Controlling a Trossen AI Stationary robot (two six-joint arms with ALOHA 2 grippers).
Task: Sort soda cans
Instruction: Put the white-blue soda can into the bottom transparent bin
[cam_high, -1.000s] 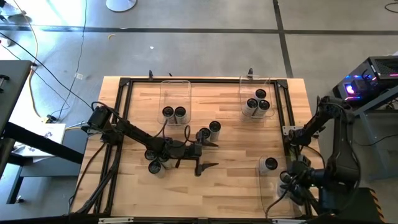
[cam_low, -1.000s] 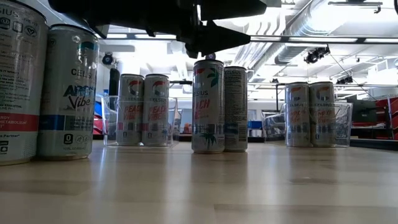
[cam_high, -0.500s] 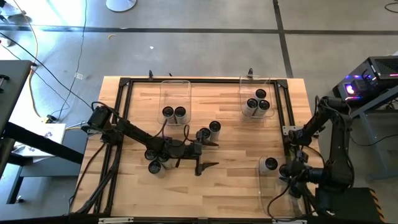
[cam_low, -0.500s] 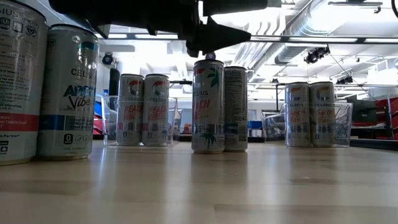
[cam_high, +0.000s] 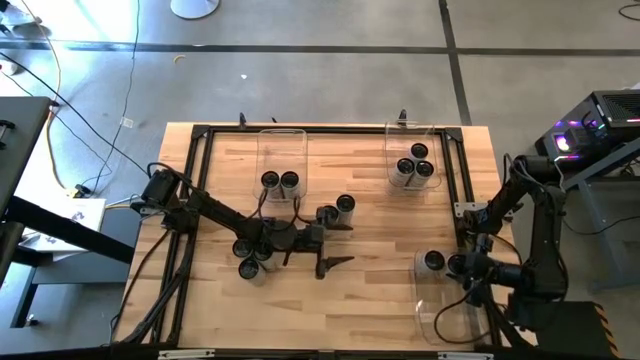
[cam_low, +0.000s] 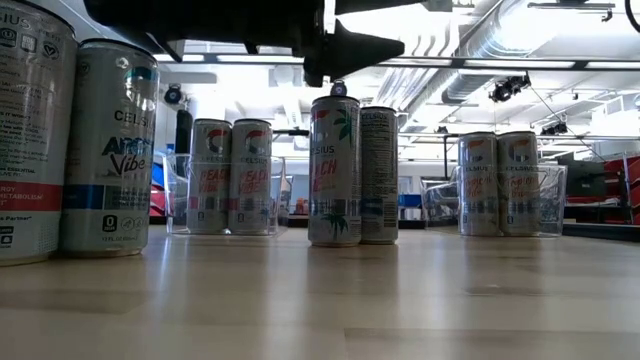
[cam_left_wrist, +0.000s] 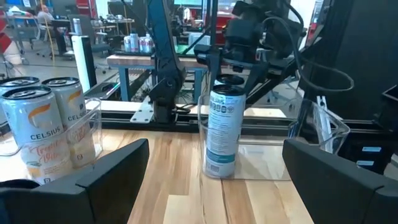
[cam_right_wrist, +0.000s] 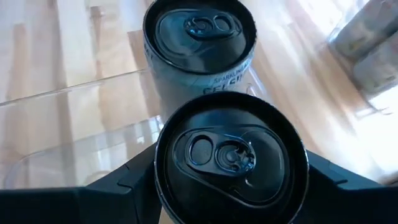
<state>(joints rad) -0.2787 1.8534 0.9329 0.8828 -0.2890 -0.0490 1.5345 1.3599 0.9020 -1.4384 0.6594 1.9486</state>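
The right gripper (cam_right_wrist: 230, 186) clamps a can (cam_right_wrist: 231, 155) between its fingers, held above the clear bin (cam_high: 432, 300) at the table's near right edge, just beside the can (cam_high: 433, 262) already inside. The left gripper (cam_high: 338, 245), fingers spread wide and empty, hangs mid-table near two loose cans (cam_high: 337, 209). Three more cans (cam_high: 250, 258) lie partly hidden under its arm. Bare wood lies open between the two grippers.
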